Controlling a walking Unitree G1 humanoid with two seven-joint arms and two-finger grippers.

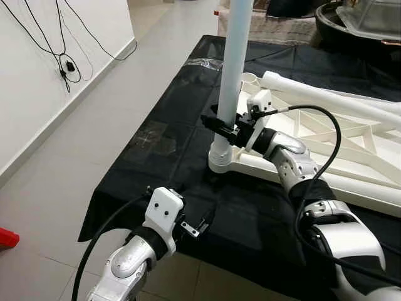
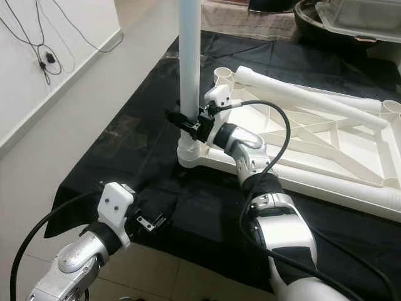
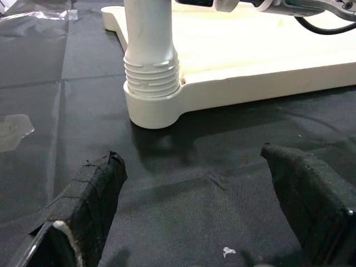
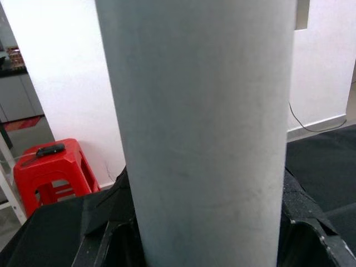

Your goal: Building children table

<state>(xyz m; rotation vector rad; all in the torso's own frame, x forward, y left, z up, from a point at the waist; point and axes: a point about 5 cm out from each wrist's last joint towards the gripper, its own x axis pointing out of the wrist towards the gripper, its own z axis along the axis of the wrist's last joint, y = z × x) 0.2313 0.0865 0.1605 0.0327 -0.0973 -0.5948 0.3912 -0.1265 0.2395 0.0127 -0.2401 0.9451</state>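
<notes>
A white children's table top (image 1: pixel 351 141) lies upside down on a black-covered table (image 1: pixel 169 135). In its near-left corner socket (image 1: pixel 220 157) a white table leg (image 1: pixel 235 63) stands upright. My right gripper (image 1: pixel 220 125) is shut on this leg just above the socket, and the leg (image 4: pixel 206 139) sits between its black fingers (image 4: pixel 105 222). A second white leg (image 1: pixel 326 94) lies across the far side of the top. My left gripper (image 1: pixel 199 224) hovers open over the cloth near the table's front edge, its fingers (image 3: pixel 89 206) pointing at the socket (image 3: pixel 153 105) with nothing between them.
The black table's front-left corner (image 1: pixel 94 213) drops to a tiled floor (image 1: pixel 75 163). Black cables (image 1: pixel 62 63) hang on the white wall at left. A red stool (image 4: pixel 50 172) stands by the wall. Dark containers (image 1: pixel 357 25) sit at the back right.
</notes>
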